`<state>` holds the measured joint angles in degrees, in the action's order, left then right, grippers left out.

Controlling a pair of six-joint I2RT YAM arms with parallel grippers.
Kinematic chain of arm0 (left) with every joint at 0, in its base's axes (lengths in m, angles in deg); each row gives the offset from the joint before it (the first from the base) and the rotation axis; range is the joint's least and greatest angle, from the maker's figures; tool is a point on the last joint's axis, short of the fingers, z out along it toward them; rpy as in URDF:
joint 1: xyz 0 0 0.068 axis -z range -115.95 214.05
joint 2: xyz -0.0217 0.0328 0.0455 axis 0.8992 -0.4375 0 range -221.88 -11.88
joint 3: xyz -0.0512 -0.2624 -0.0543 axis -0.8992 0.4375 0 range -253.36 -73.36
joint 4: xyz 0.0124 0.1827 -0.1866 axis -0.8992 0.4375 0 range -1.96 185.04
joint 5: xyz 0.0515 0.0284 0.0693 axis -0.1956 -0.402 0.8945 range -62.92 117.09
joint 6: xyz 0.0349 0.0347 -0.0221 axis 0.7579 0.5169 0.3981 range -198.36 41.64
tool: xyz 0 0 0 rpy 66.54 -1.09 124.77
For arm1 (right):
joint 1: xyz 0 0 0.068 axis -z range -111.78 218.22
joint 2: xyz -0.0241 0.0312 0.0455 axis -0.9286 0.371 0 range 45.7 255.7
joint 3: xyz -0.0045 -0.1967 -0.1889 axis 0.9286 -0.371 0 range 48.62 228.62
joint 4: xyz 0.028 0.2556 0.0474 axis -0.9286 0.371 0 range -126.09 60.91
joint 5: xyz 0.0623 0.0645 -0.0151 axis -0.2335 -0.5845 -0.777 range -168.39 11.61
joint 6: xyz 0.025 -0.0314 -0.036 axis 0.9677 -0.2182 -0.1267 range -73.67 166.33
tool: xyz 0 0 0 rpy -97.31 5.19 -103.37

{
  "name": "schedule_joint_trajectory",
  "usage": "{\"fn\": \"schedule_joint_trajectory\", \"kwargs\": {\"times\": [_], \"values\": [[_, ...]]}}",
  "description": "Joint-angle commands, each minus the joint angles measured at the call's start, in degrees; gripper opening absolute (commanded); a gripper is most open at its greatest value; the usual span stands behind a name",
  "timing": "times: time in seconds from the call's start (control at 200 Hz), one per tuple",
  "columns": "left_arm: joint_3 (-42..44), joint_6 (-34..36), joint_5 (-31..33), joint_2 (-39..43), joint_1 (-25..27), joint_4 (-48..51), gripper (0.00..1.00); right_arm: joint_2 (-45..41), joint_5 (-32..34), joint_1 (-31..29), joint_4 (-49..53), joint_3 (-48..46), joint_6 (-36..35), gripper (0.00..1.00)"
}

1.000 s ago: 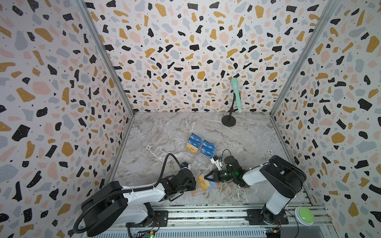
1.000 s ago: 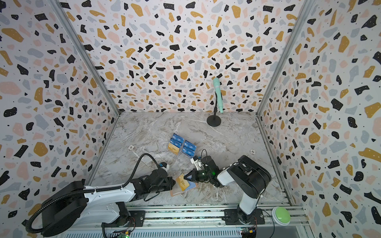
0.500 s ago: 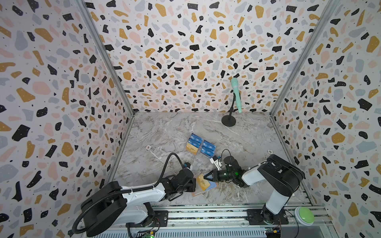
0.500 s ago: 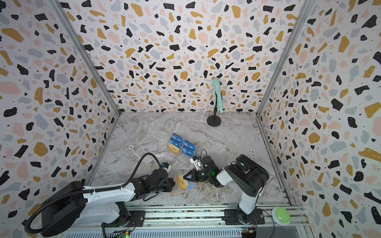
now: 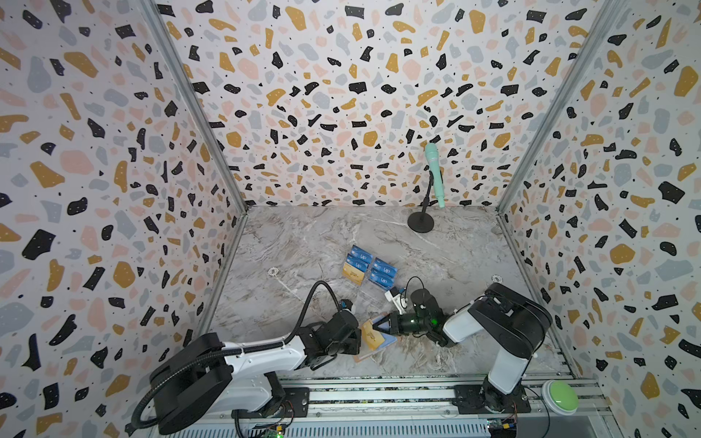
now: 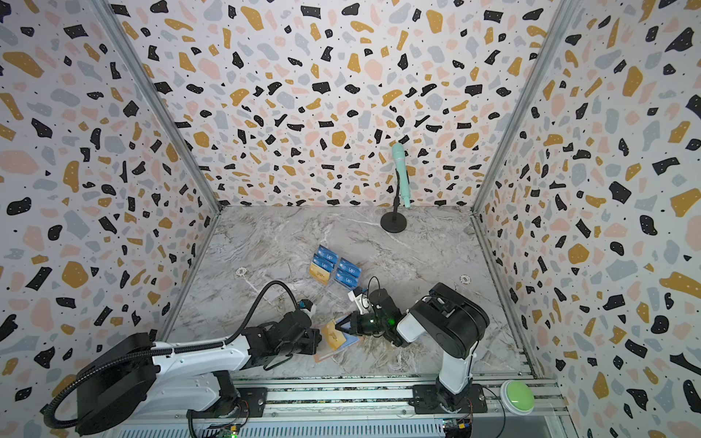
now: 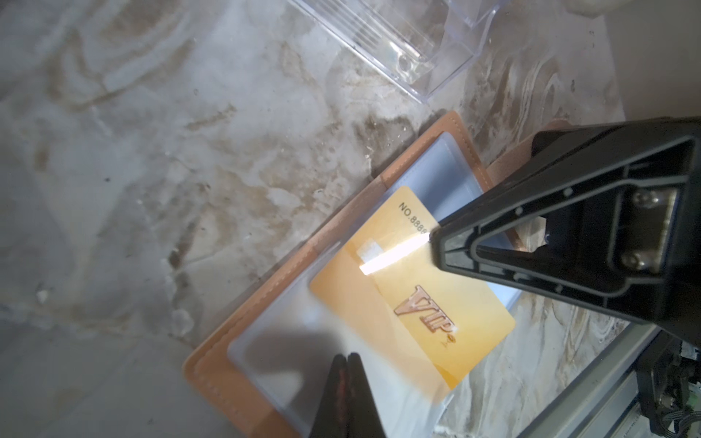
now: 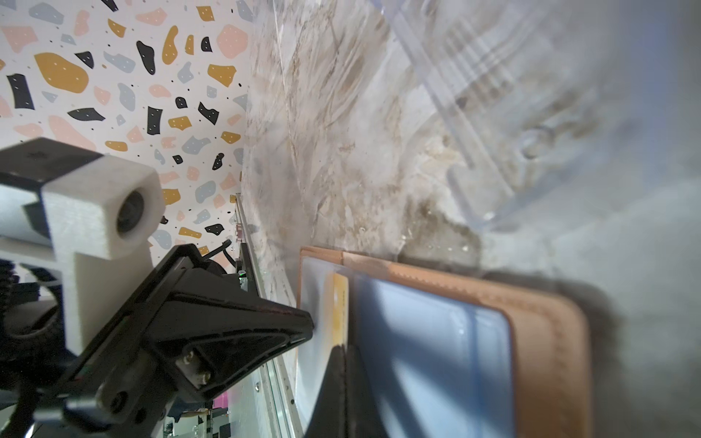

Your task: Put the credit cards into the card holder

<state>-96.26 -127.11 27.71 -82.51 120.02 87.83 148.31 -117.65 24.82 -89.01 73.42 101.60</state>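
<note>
The salmon-pink card holder [image 5: 363, 356] [image 7: 212, 379] lies open near the table's front edge, between my two grippers. My right gripper [image 5: 373, 325] [image 8: 343, 347] is shut on one end of a gold credit card [image 7: 417, 303] [image 8: 340, 303]. The card's other end lies under a clear sleeve [image 7: 288, 341] of the holder. My left gripper [image 5: 359, 337] [image 7: 347, 358] is shut on that sleeve's edge, opposite the right gripper. More credit cards, blue ones [image 5: 358, 256] and a gold one [image 5: 354, 273], stand behind in a transparent stand.
The transparent acrylic stand [image 7: 409, 49] [image 8: 474, 113] sits just beyond the card holder. A mint microphone on a black stand [image 5: 434, 174] is at the back right. A green button [image 5: 559, 396] sits on the front rail. Terrazzo walls enclose three sides.
My left gripper's jaws have closed the last bit. Both arms, the gold card and the card holder stay where they were.
</note>
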Motion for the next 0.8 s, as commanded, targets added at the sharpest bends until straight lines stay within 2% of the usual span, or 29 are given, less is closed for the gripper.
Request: {"fn": "schedule_joint_trajectory", "kwargs": {"times": [0.0,0.12,0.21,0.42,0.556,0.626,0.796], "values": [[0.04,0.91,1.18,-0.61,0.38,6.45,0.00,0.66,1.21,-0.54,-0.74,-1.24,2.06,0.00],[-0.39,0.14,1.20,-0.21,0.37,5.89,0.00,-0.35,1.76,-1.04,1.20,-1.20,1.70,0.00],[-0.98,-1.32,0.14,0.18,0.37,4.38,0.00,-2.03,2.58,-1.59,5.64,-0.14,-0.36,0.11],[-3.61,-4.45,-0.36,2.51,-0.21,4.19,0.23,-8.22,7.66,-3.00,22.89,3.63,-8.25,0.23],[-4.40,-5.96,-0.64,5.49,-3.27,7.45,0.33,-11.57,11.60,-3.95,33.47,6.32,-12.72,0.34],[-3.72,-7.58,-0.04,7.47,-5.18,10.01,0.38,-12.64,12.63,-4.39,36.72,7.31,-14.06,0.38],[-0.05,-10.96,-0.32,10.57,-7.16,11.29,0.44,-12.99,12.49,-6.02,39.58,8.46,-14.75,0.40]]}}
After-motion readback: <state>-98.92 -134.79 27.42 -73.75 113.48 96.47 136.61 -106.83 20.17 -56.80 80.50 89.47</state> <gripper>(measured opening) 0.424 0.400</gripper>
